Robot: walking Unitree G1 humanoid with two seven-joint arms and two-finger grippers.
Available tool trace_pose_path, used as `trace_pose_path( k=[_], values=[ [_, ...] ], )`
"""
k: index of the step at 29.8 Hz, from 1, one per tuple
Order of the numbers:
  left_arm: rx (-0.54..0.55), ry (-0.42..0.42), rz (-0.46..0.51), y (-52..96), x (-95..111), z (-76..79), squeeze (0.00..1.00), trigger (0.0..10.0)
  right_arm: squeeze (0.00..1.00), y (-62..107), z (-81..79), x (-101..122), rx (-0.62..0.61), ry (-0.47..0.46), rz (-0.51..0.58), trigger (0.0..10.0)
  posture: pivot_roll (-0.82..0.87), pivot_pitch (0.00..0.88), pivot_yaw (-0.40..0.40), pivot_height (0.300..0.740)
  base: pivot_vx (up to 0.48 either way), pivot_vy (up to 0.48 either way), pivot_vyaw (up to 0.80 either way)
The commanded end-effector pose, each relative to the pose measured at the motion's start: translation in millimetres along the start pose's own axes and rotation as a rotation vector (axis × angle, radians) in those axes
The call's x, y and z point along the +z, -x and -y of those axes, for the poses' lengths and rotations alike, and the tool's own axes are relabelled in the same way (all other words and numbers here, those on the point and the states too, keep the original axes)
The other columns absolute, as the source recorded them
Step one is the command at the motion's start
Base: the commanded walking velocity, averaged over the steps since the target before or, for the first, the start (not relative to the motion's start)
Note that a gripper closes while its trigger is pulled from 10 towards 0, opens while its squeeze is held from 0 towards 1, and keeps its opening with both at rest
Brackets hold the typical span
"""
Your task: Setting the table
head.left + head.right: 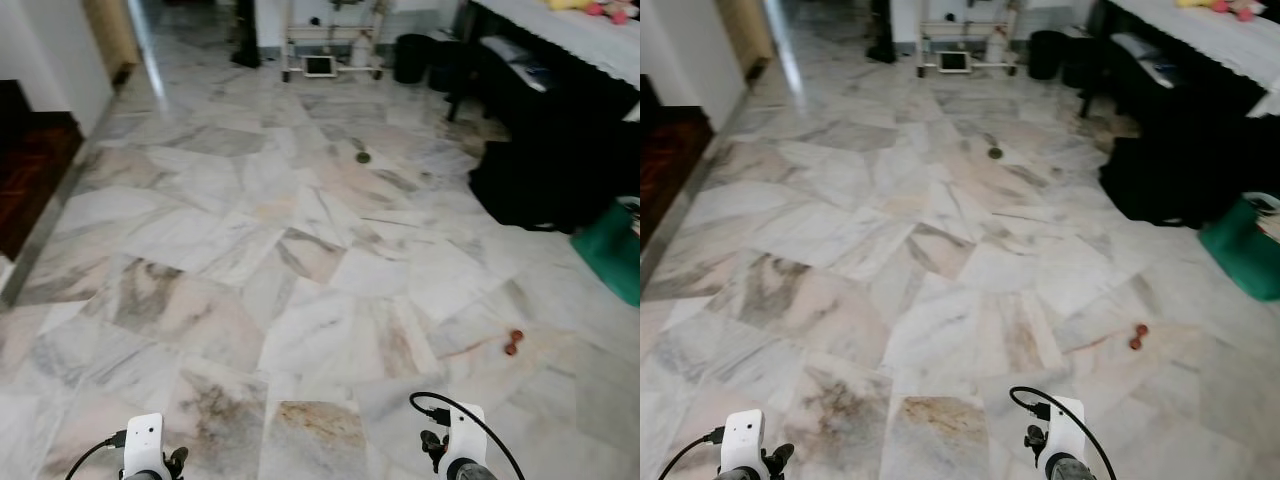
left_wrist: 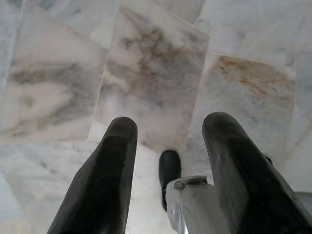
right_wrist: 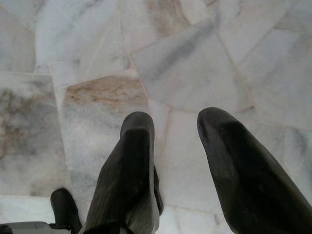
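White wrist housings [image 1: 143, 440], looped black cables [image 1: 462, 409] — ribbed black claw fingers [image 2: 105, 180]

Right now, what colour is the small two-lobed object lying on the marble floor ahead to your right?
Reddish-brown, the small two-lobed object shows best in the left eye view.

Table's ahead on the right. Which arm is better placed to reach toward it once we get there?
Right, probably. The table with its white cloth stands far ahead on the robot's right, so the right gripper is on the nearer side. Both it and the left gripper hang open and empty over the marble floor, so neither is ready yet.
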State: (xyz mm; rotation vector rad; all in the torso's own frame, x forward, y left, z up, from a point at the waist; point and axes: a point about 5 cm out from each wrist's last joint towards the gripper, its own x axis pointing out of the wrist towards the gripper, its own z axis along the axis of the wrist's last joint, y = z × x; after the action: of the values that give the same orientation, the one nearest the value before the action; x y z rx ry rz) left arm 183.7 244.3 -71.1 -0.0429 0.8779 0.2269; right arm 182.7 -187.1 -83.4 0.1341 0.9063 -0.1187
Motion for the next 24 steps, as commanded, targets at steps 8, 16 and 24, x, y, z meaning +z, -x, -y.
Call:
trace_pose_path(
  k=[8,16,24],
  values=[
    [0.032,-0.006,0.001,1.0,-3.3,-2.8,0.00,10.0,0.00,0.0,-2.6,-2.4,0.003,0.006,-0.014,10.0,-0.06,0.000,-0.035,0.740,0.000,0.000,-0.69],
    [0.070,-0.073,0.047,1.8,2.3,-10.0,0.00,10.0,0.00,0.0,-3.5,-2.8,0.006,0.010,-0.016,10.0,-0.06,0.000,-0.035,0.740,0.000,-0.038,-0.68],
    [0.073,-0.068,0.066,1.0,7.8,-10.7,0.00,10.0,0.00,0.3,-2.6,-3.7,0.004,0.007,-0.017,10.0,-0.06,0.000,-0.035,0.740,0.000,-0.094,-0.66]
  ],
)
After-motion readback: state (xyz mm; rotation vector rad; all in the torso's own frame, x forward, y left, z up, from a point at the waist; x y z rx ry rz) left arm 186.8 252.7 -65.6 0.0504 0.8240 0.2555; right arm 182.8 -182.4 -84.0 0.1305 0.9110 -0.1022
